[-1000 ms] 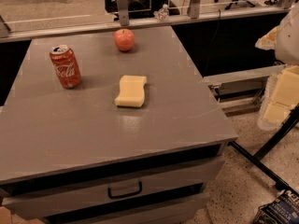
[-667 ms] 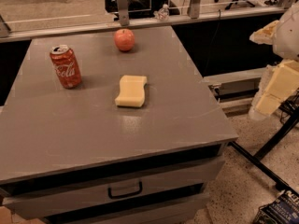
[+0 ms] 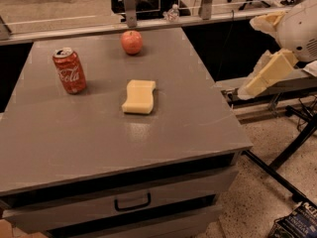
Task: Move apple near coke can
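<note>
Currently: apple (image 3: 132, 42) sits upper centre | coke can (image 3: 69, 71) stands upper left, well apart | gripper (image 3: 257, 81) hangs right edge, off table (image 3: 99, 148), state unclear.

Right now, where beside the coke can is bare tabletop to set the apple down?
Bare: between coke can and sponge; between can and apple; the whole front of the tabletop. Nowhere crowded. The gripper hangs beyond its right edge.

The gripper (image 3: 262, 78) hangs right of the desk (image 3: 99, 148), and its arm (image 3: 299, 26) is cut off by the right edge. The desk's left side and base run out of view. A dark object (image 3: 297, 224) on the floor is cropped at the bottom right corner.
</note>
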Controlling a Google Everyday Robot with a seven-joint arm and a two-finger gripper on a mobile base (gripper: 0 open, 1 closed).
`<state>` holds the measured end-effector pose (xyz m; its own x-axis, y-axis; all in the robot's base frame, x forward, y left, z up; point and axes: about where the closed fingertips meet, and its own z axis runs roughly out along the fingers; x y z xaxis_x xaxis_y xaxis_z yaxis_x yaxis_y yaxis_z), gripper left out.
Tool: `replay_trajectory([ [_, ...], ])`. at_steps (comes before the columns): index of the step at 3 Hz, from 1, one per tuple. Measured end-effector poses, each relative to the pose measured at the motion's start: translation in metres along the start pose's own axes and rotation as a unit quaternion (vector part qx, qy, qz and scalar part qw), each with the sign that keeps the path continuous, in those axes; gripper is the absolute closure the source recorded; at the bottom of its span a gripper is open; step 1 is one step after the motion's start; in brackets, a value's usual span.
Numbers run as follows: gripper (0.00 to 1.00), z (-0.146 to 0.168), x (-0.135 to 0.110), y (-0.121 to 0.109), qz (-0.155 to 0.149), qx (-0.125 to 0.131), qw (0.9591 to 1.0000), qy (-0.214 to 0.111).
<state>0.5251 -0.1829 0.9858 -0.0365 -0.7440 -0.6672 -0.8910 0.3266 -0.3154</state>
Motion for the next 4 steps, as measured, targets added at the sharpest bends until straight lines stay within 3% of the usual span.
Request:
replay_trajectory([
  [1,0.00,0.021,-0.011,-0.017,0.025,0.027,0.9975,-0.060],
  [2,0.00,0.043,-0.019,-0.031,0.054,0.060,0.9906,-0.110],
  [3,0.00,0.092,-0.031,-0.085,0.099,0.093,0.9795,-0.149],
  [4,0.00,0.091,-0.034,-0.081,0.095,0.094,0.9792,-0.152],
])
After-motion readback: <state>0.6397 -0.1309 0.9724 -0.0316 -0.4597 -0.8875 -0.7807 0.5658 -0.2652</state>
